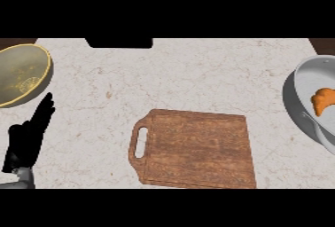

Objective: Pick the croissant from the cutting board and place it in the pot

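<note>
The orange croissant (322,100) lies inside the grey pot (306,75) at the right edge of the head view. The wooden cutting board (196,148) with a handle slot on its left side sits in the lower middle of the counter, with nothing on it. My left hand (27,133) shows at the lower left, black fingers straight and pointing up, resting and holding nothing. My right hand does not show.
A brass-coloured bowl (20,73) stands at the upper left, just above my left hand. A dark object (119,42) sits at the counter's far edge. Pale marble counter (196,75) stretches between bowl, board and pot.
</note>
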`<state>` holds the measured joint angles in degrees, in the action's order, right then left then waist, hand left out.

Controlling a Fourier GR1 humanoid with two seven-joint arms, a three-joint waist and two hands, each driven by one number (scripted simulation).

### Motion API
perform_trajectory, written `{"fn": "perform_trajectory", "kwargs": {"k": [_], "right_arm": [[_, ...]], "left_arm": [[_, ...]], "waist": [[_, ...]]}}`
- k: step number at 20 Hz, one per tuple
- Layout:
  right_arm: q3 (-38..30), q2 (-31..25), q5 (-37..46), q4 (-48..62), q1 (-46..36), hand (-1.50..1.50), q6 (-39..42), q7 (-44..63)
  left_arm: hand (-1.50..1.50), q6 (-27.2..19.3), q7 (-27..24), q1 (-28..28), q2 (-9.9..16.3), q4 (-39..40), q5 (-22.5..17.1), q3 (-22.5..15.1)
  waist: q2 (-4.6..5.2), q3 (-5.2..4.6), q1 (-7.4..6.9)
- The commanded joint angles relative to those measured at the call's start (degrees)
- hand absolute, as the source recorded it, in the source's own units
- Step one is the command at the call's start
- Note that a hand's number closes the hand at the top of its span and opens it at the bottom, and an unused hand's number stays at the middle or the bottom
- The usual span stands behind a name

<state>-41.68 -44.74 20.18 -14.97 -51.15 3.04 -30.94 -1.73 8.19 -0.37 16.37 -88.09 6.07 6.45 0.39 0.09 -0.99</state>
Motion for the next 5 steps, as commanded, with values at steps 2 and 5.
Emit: {"fn": "perform_trajectory", "kwargs": {"k": [2,5], "right_arm": [[-1.8,-2.8,-4.6,-1.0,4.9,-1.5,7.5,-0.7],[-3.8,-5.2,-6.8,-0.5,11.4,-1.5,10.9,-6.2]], "left_arm": [[0.0,-0.4,1.3,0.7,-0.9,-1.7,0.4,0.1],[0.0,0.0,1.7,2.2,-0.5,-3.5,0.7,0.2]], "waist": [[-0.29,-0.04,0.56],[-0.27,0.02,0.54]]}}
